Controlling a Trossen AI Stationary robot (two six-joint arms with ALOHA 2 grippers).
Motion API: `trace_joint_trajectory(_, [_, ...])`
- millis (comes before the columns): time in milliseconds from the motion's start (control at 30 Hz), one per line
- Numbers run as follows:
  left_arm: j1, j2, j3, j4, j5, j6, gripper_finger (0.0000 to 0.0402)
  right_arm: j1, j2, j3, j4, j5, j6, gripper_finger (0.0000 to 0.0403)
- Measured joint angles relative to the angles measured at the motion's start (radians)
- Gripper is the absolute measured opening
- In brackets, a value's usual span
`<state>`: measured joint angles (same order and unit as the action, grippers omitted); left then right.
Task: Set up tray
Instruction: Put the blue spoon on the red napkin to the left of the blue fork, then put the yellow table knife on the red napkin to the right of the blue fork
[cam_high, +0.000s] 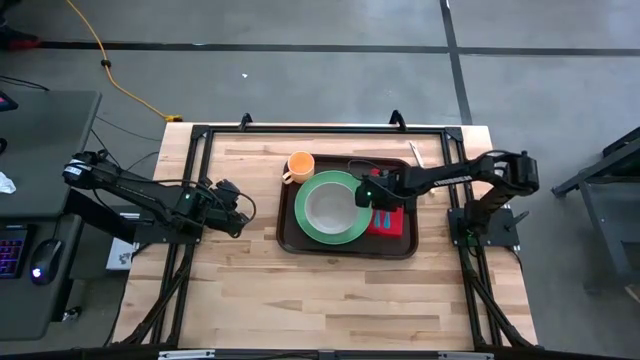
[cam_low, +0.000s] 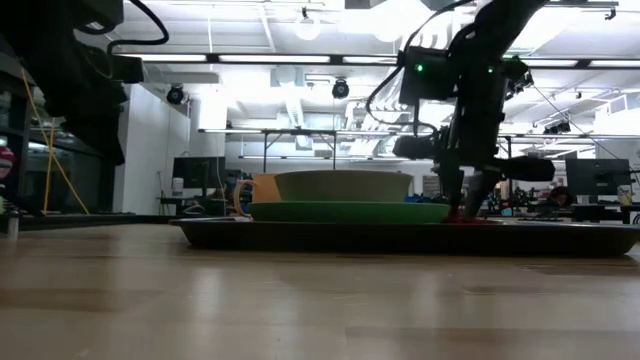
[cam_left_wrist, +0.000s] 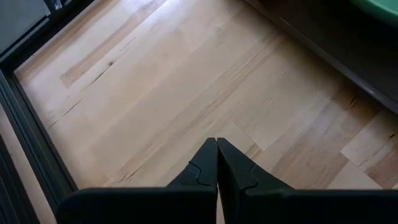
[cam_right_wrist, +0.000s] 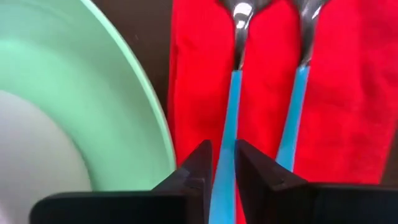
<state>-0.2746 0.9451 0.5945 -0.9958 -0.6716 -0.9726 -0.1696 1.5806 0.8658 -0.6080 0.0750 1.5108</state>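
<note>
Your tray (cam_high: 345, 244) sits on the wooden table (cam_high: 300, 300), a little toward the right arm's side of the middle. Taking the tray as the landmark: the green plate (cam_high: 305, 222) fills most of its left and centre, with a pale bowl (cam_high: 328, 205) resting on the plate, and the orange cup (cam_high: 300, 165) stands in the tray's far left corner, just beside the plate's rim. The red napkin (cam_high: 390, 221) lies flat in the tray's right part, close against the plate.

Your right gripper (cam_right_wrist: 221, 163) is down over that napkin, inside the tray's right part. In the right wrist view two blue-handled utensils lie side by side on the napkin. The nearer blue handle (cam_right_wrist: 229, 118) runs straight between the fingers (cam_right_wrist: 196, 168), which stand slightly parted on either side of it. Whether the pads touch the handle you cannot quite tell from this angle; a thin gap seems to show. The second handle (cam_right_wrist: 292, 112) lies just beside it, outside the fingers.

Your left gripper (cam_left_wrist: 216, 163) hovers over bare table, well apart from the tray's left edge, its fingers pressed together on nothing. The tray's dark rim (cam_left_wrist: 323, 53) shows ahead of it.
</note>
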Motion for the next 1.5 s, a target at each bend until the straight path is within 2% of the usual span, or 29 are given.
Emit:
trace_joint_trajectory(300, [0.0,0.0,0.0,-0.001,0.0,0.0,0.0031,-0.001,0.03,0.0,0.023,-0.059,-0.044,0.0082])
trace_joint_trajectory(700, [0.0,0.0,0.0,0.0,0.003,0.0,0.0031,-0.002,0.001,0.0,0.006,-0.04,-0.073,0.0085])
trace_joint_trajectory(967, [0.0,0.0,0.0,0.002,0.005,0.0,0.0031,-0.044,-0.024,0.0,-0.005,-0.162,-0.129,0.0083])
trace_joint_trajectory(1267, [0.0,0.0,0.0,0.009,0.01,0.0,0.0031,-0.072,-0.207,0.001,-0.123,-0.158,-0.159,0.0083])
trace_joint_trajectory(1500, [0.0,0.0,0.0,0.049,0.01,0.0,0.0031,-0.108,-0.409,0.001,-0.334,-0.024,-0.179,0.0083])
